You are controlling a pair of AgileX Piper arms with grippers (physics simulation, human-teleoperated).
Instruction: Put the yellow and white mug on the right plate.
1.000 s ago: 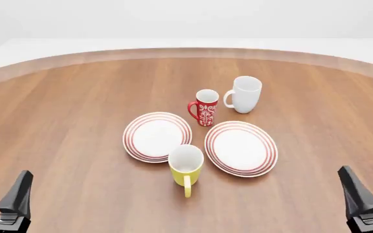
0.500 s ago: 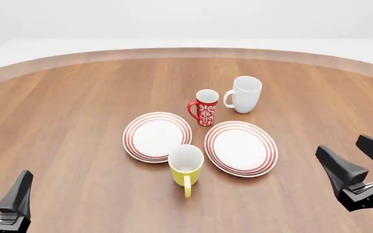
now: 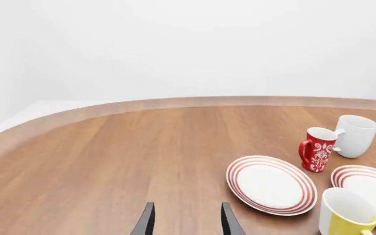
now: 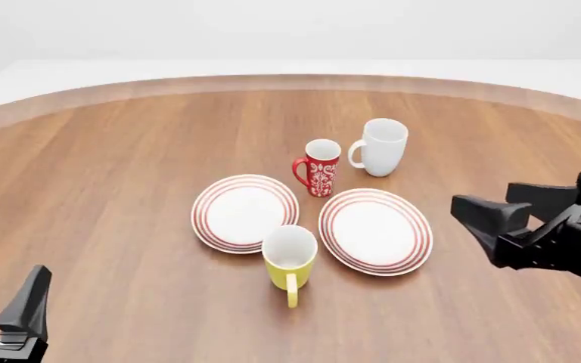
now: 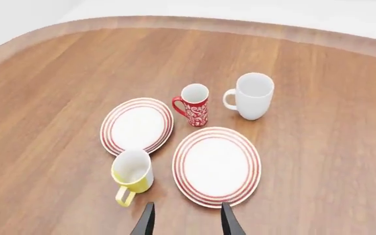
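The yellow and white mug (image 4: 290, 259) stands upright on the table between the two plates' near edges, its handle toward the camera; it also shows in the wrist views (image 5: 132, 173) (image 3: 346, 220). The right plate (image 4: 375, 231) (image 5: 217, 166) lies flat and bare, just right of the mug. My right gripper (image 4: 498, 207) hovers open above the table to the right of that plate, fingers pointing left. My left gripper (image 4: 8, 306) sits open at the near left corner, far from the mug.
The left plate (image 4: 245, 212) lies beside the right one. A red white-patterned mug (image 4: 319, 167) and a larger white mug (image 4: 381, 147) stand just behind the plates. The round wooden table's rim (image 4: 290, 82) curves across the back.
My right gripper rose from the near right corner and swung forward and left toward the right plate. The left gripper and all the dishes stayed still.
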